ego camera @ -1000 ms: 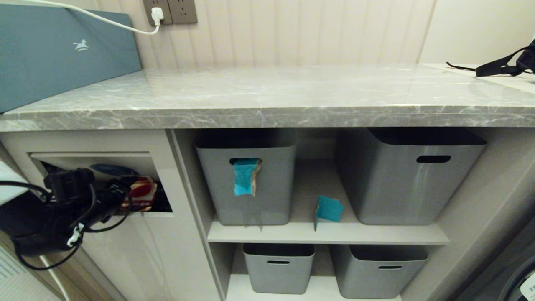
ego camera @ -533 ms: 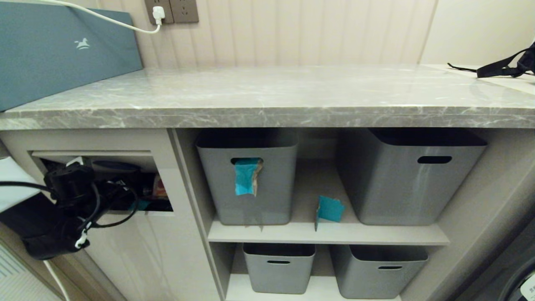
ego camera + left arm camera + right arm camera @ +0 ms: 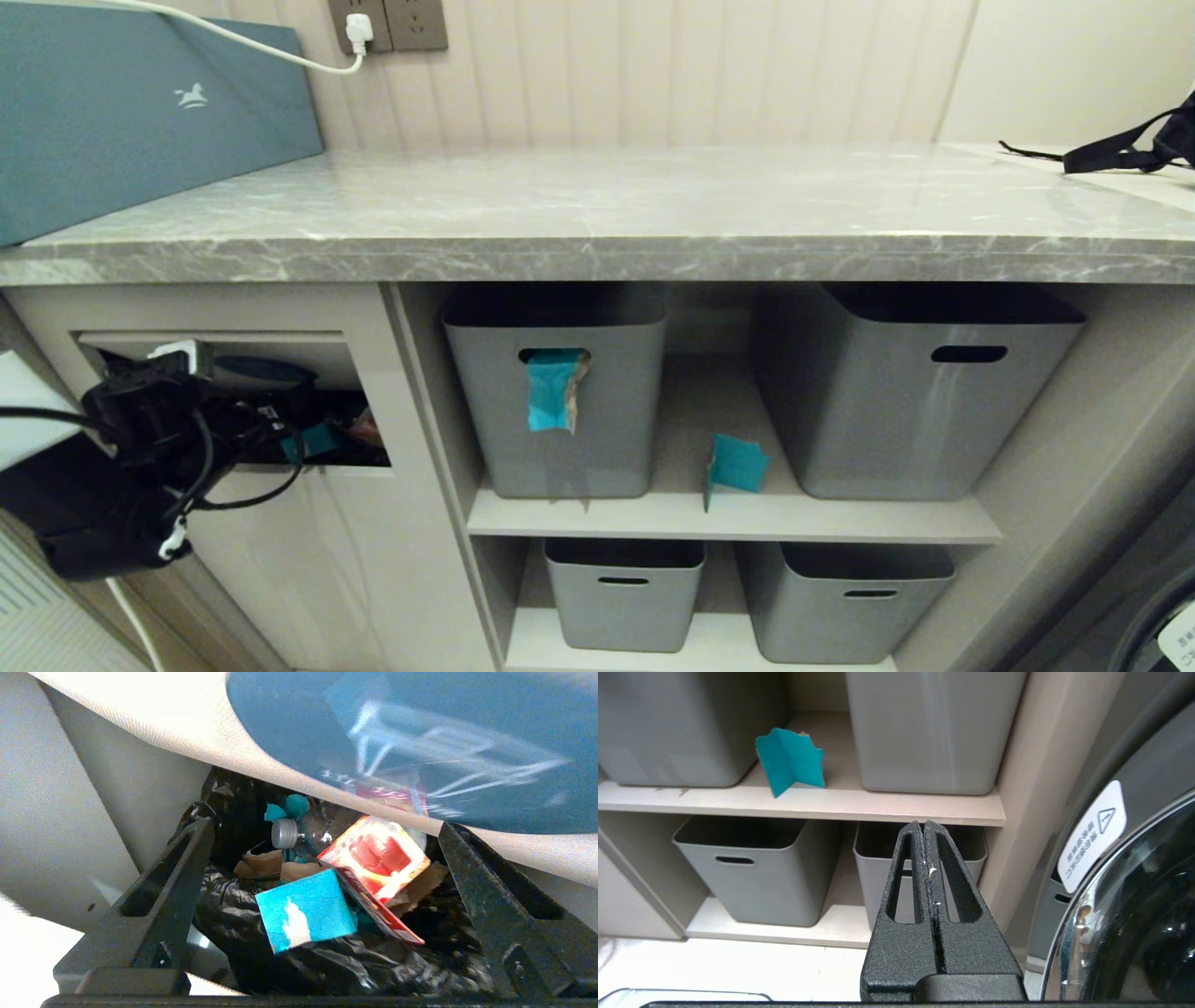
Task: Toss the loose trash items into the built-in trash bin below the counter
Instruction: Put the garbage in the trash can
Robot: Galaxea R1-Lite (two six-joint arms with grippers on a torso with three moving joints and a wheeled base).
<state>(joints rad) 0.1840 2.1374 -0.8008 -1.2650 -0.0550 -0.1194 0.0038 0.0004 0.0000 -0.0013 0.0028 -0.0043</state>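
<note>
My left gripper (image 3: 280,431) reaches into the opening of the built-in trash bin (image 3: 369,373) below the counter (image 3: 597,215). Its jaws stand wide apart and hold nothing (image 3: 324,823). The red, orange and white cardboard package piece (image 3: 378,856) lies loose on the black bin liner (image 3: 327,961), beside a teal card piece (image 3: 306,910). The flap with its blue sticker (image 3: 420,742) is pushed inward above the fingers. One teal wrapper (image 3: 553,390) hangs from a grey box's handle slot. Another teal wrapper (image 3: 736,464) (image 3: 791,760) stands on the shelf. My right gripper (image 3: 923,823) is shut and parked low.
A large blue-grey box (image 3: 140,112) stands on the counter's left end. Grey storage boxes (image 3: 607,429) (image 3: 934,411) fill the upper shelf, with two smaller ones (image 3: 624,607) below. A washing machine door (image 3: 1134,914) is at the right. A black strap (image 3: 1120,149) lies far right.
The red package was between the left fingers at the bin opening a second ago; now it lies loose inside the bin. The left wrist has rolled. The right arm has not moved.
</note>
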